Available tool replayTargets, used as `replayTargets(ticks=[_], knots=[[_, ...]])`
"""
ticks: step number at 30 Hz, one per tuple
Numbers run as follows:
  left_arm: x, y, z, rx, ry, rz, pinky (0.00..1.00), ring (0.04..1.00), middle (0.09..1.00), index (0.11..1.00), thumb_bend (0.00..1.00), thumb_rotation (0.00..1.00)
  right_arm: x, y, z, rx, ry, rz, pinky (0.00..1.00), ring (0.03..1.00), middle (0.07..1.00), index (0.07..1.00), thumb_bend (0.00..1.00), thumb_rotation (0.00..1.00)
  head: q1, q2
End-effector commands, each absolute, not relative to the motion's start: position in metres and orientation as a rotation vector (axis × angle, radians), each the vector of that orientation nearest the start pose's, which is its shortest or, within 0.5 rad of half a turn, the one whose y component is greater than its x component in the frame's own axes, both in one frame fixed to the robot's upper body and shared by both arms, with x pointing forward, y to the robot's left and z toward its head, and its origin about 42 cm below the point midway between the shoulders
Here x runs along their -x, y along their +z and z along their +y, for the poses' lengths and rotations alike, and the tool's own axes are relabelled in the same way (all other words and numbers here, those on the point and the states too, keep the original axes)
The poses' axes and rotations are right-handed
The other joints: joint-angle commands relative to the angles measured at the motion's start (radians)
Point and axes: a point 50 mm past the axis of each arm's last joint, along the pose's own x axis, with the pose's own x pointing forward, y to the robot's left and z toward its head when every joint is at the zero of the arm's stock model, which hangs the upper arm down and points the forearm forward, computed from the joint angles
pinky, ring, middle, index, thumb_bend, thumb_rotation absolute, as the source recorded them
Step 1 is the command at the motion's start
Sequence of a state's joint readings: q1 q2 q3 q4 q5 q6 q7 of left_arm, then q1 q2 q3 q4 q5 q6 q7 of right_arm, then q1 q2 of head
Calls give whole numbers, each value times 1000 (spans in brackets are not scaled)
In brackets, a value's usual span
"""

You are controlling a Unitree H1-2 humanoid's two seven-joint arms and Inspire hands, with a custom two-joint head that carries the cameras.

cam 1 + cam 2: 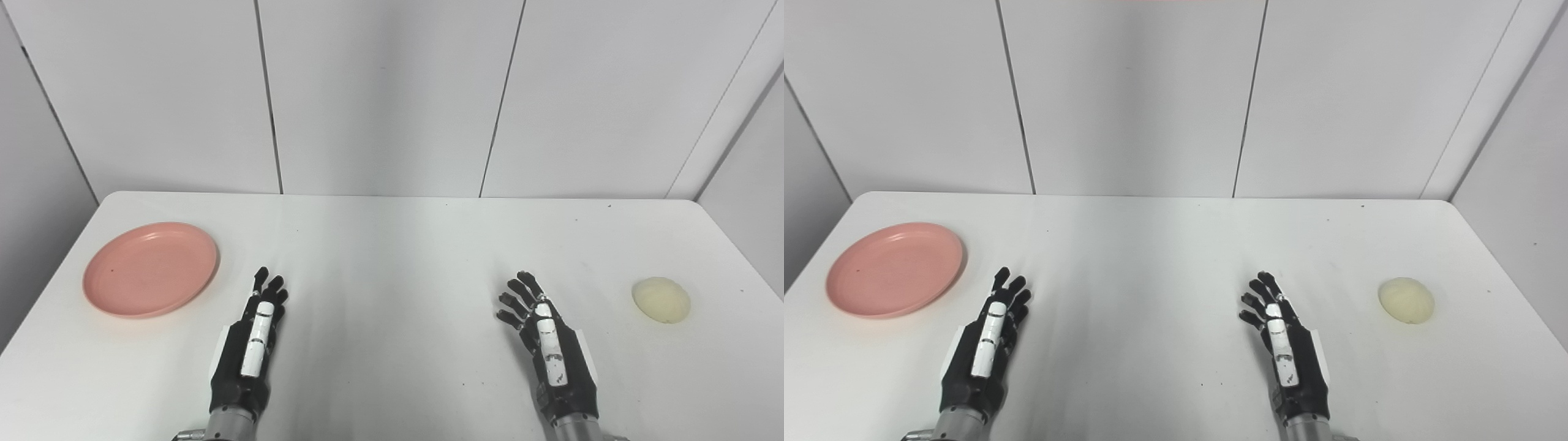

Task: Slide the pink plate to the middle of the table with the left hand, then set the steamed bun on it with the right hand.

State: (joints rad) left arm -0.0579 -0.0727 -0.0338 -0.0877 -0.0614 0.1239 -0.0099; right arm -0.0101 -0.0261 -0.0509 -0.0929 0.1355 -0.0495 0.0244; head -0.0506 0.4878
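**Plate on the far left, bun on the far right, both hands empty**

So the pink plate is sitting flat on the white counter, way over on the left side, nowhere near the middle. Nothing on it as far as I can see, apart from a tiny dark speck. The steamed bun is off on the opposite side, near the right edge, pale and round, all by itself on the bare surface.

Between them you've got the two robot hands. The left hand is just to the right of the plate, not touching it, its fingers stretched forward and close together, holding nothing. The right hand mirrors it on the other side, well apart from the bun, fingers loosely spread and slightly curled, also holding nothing. Both hands sit low over the counter; can't tell if they actually rest on it.

Behind it all are plain white wall panels with dark seams.
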Motion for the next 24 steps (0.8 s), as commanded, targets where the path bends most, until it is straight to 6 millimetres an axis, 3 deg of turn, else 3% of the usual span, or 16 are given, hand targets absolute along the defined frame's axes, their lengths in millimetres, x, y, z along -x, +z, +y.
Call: replayTargets(ticks=[1, 24], knots=[[-305, 138, 166, 138, -107, -43, 1000, 962, 972, 1000, 627, 876, -278, 115, -226, -128, -19, -119, 793, 829, 874, 877, 752, 899, -1, 0], [-303, 137, 165, 139, -120, -15, 1000, 952, 960, 1000, 611, 876, -276, 112, -225, -111, -19, -120, 779, 815, 866, 857, 675, 908, -2, -27]])
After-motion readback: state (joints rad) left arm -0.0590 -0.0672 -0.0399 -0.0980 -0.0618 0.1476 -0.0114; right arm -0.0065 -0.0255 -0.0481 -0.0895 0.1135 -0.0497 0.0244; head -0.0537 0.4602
